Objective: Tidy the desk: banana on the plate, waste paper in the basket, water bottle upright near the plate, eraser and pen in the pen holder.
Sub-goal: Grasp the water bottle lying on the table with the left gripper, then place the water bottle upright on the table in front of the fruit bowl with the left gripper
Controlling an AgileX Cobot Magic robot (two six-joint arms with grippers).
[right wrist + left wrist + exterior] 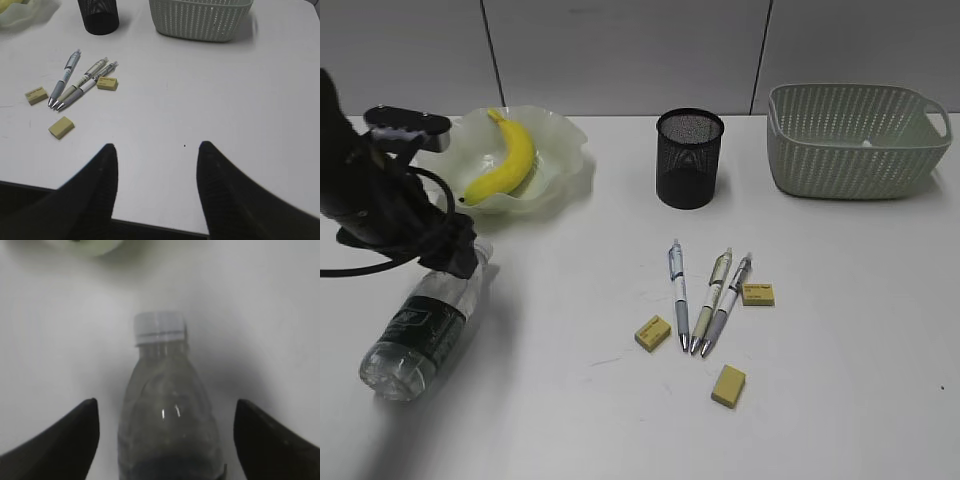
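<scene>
The water bottle point(167, 405) lies on its side on the tabletop point(840, 400) just in front of the plate point(565, 150), which holds the banana point(510, 160). The left claw point(165, 435) straddles it, spread wide; the right claw point(157, 165) hangs apart, empty.

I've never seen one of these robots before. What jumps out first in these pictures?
The bright yellow banana lying in the ruffled pale green plate at the back left stands out most. In front of it, the left pincer is open on either side of a clear water bottle lying on its side. Mid-desk, three pens and three yellow erasers lie scattered before a black mesh cup.
</scene>
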